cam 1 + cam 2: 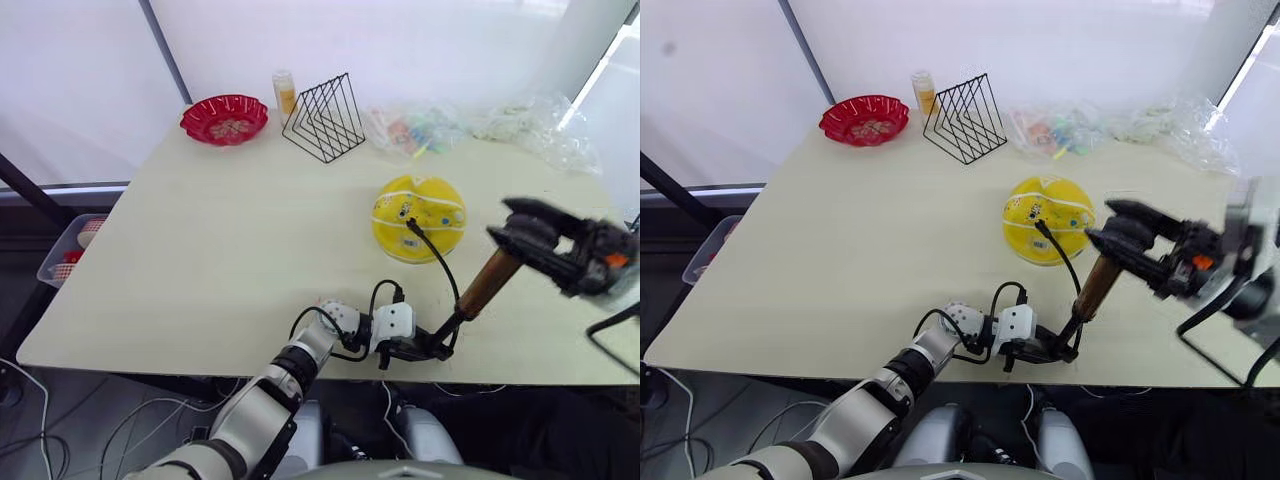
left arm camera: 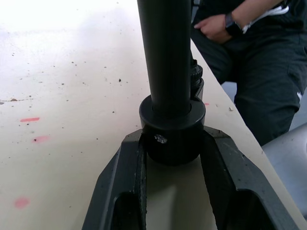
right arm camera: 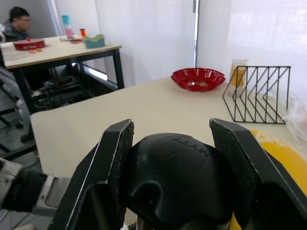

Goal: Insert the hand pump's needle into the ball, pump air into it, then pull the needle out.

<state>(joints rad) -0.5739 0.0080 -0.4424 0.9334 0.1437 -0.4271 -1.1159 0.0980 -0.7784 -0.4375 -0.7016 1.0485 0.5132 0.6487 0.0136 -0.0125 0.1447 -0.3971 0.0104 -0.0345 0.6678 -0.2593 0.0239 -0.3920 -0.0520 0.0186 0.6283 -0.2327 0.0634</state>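
The yellow ball (image 1: pixel 418 217) rests on the table right of centre. The hand pump (image 1: pixel 487 283), a gold-bronze cylinder, stands tilted near the front edge. Its thin black hose (image 1: pixel 440 260) arcs up to the ball, where a small black fitting (image 1: pixel 409 223) touches the top; the needle's pin is hidden there. My left gripper (image 1: pixel 438 346) lies low on the table, shut on the pump's black bottom cap (image 2: pixel 172 139). My right gripper (image 1: pixel 530 238) is shut on the black handle (image 3: pixel 177 177) at the pump's upper end.
At the back of the table (image 1: pixel 200 260) stand a red bowl (image 1: pixel 225 118), a small bottle (image 1: pixel 286 92) and a black wire rack (image 1: pixel 324 118). Clear plastic bags (image 1: pixel 480 125) lie at the back right. A person in dark clothes (image 2: pixel 259 72) sits close to the table's front edge.
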